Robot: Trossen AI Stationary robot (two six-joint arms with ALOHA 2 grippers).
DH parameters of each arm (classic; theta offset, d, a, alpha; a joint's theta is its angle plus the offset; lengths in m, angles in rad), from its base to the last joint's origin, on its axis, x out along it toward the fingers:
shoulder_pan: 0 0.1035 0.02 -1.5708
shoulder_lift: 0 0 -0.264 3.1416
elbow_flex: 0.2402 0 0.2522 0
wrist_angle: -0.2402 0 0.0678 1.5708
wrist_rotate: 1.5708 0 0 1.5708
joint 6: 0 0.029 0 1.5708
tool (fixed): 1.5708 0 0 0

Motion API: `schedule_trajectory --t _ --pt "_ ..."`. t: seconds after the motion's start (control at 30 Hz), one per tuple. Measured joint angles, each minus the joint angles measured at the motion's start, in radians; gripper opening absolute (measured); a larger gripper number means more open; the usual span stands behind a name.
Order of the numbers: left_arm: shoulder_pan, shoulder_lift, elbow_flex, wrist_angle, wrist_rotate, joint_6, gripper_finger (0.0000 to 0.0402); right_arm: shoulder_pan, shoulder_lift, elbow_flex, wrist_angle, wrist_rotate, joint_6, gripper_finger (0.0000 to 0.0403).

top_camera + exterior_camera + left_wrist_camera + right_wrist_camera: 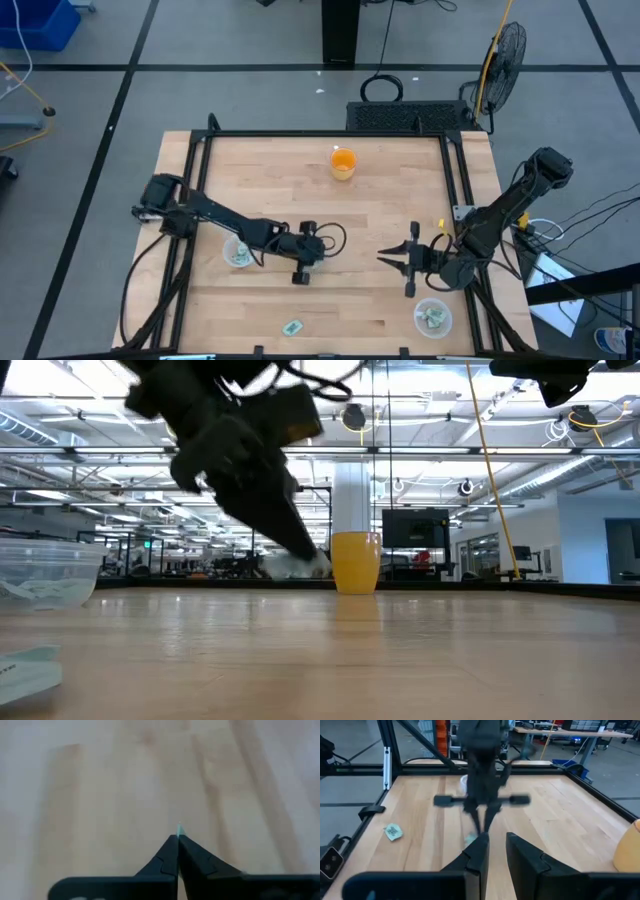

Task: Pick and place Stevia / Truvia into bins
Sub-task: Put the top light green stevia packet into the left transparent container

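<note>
My left gripper is over the middle of the table, pointing down and shut on a green-and-white Stevia packet. Only a sliver of the packet shows past its fingertips. My right gripper is open and level, a short way to the right of the left gripper and facing it, with nothing between its fingers. The left clear cup and the right clear cup both hold packets. One loose packet lies flat near the near edge. My left gripper pinches the Stevia packet between its two fingertips, coming from above and pointing down. Only a thin green-white edge sticks out past the shut fingers. In the low view the packet hangs at the fingertips above the table top.
An orange cup stands upright near the far edge. A black frame rail runs around the table. Bare wood lies between the two grippers and the far edge. The left cup is close beside the left arm's forearm.
</note>
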Motion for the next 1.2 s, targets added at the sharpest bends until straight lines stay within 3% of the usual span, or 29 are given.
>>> schedule_trajectory --t 0.17,0.3,0.43,0.57,0.73,0.9,1.2 --pt "-0.008 -0.197 0.000 -0.359 -0.109 -0.045 0.0006 0.000 0.000 0.000 -0.020 -0.002 0.035 0.0057" --pt "-0.045 -0.335 0.000 -0.633 -0.188 -0.268 0.0009 0.000 0.000 0.000 -0.029 -0.002 0.051 0.0057" --pt "-0.132 -0.423 -0.063 -0.812 -0.333 -0.544 0.0005 0.000 0.000 0.000 -0.043 -0.003 0.051 0.0057" --pt "-0.211 -0.480 -0.209 -0.816 -0.378 -0.805 0.0010 -0.001 -0.001 -0.015 -0.035 -0.001 0.051 0.0057" --pt "-0.266 -0.492 -0.302 -0.805 -0.345 -0.997 0.0015 -0.030 0.000 -0.055 -0.028 -0.002 0.051 0.0057" --pt "-0.293 -0.491 -0.299 -0.801 -0.316 -1.023 0.0004 -0.067 0.000 -0.124 0.082 -0.006 0.051 0.0057" --pt "-0.343 -0.491 -0.211 -0.809 -0.351 -1.005 0.0004 -0.126 0.000 -0.164 0.224 -0.156 0.000 0.0057"
